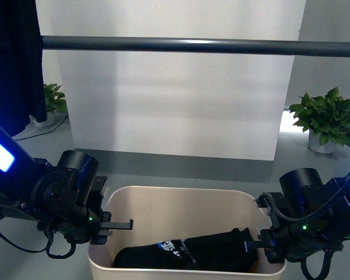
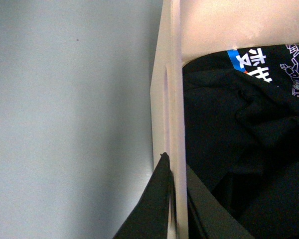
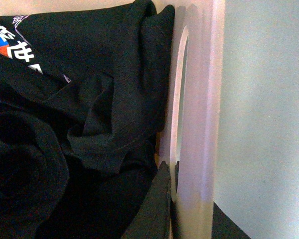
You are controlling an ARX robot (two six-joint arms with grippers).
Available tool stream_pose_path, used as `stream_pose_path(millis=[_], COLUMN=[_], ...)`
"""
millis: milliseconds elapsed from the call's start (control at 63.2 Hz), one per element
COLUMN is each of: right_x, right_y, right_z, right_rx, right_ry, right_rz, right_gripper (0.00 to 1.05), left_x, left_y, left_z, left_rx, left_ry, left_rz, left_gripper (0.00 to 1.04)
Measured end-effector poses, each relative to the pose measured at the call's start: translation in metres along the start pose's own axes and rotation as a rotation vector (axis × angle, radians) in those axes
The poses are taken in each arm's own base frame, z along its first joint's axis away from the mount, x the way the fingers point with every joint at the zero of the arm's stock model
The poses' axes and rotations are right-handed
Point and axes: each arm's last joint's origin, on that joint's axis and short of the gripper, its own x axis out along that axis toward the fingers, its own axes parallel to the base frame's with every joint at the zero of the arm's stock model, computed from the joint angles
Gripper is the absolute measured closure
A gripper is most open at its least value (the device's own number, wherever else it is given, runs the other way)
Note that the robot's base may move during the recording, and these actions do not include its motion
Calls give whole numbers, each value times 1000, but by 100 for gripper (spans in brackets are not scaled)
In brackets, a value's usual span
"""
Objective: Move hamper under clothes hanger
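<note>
Evidently the carry is in hand: the left gripper (image 1: 114,226) pinches the left wall of the hamper (image 1: 181,195), a finger either side, the beige tub sits low between the arms holding a black garment (image 1: 186,252), and the right gripper (image 1: 258,245) clamps the right wall likewise. Next, I judge, both arms must let go of it where it is, short of the clothes hanger (image 1: 192,45), whose bar runs across farther ahead. A small plant (image 1: 53,98) at far left and a bigger potted plant (image 1: 329,116) at right stand aside.
</note>
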Motion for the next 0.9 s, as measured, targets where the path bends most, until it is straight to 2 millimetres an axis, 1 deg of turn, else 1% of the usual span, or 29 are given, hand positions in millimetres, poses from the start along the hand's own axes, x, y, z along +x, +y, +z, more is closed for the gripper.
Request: stream_pose_path(millis=[174, 348, 902], right_x=[0, 0, 0], right_y=[-2, 1, 1], right_z=[0, 0, 0], right_rx=[4, -1, -1], right_ry=[0, 0, 0], right_rz=[-3, 2, 1], right_gripper=[102, 102, 102], left_x=[0, 0, 0], left_y=[-1, 1, 1], left_z=[0, 0, 0], left_rx=[1, -1, -2], left_ry=[0, 0, 0], left_rz=[-3, 5, 4], left_gripper=[101, 101, 101])
